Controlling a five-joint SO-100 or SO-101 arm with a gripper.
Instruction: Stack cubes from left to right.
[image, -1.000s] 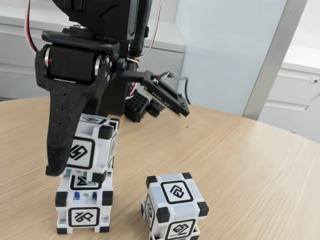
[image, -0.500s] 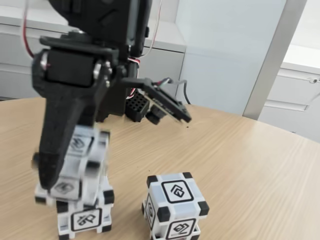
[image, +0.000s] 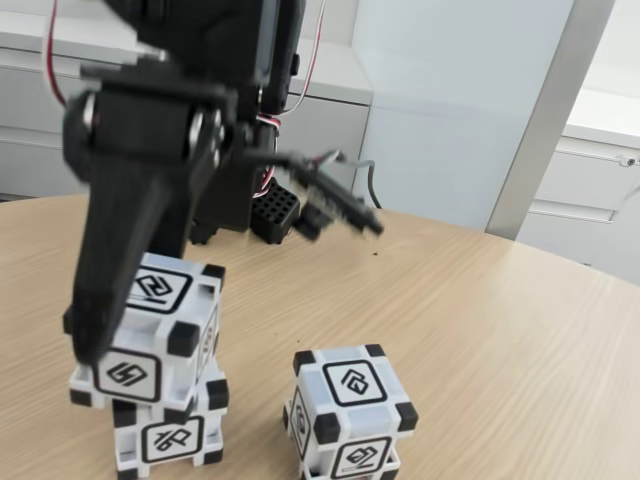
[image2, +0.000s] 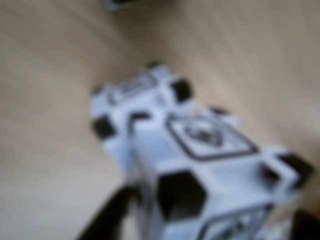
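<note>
Fixed view: your hand (image: 120, 345) pinches the upper cube (image: 150, 335) skewed on the lower cube (image: 172, 435); square it, then release.

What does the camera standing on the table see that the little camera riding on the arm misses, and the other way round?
The fixed view alone takes in the whole third cube standing apart on the right, the arm's black body, a grey cabinet behind, and the upper cube sitting crooked, overhanging the lower cube to the left. The wrist view alone looks down along the upper cube, blurred, with the lower cube peeking out beyond it. Both share the two stacked cubes and the wooden table. Whether the jaws grip, neither settles.
</note>
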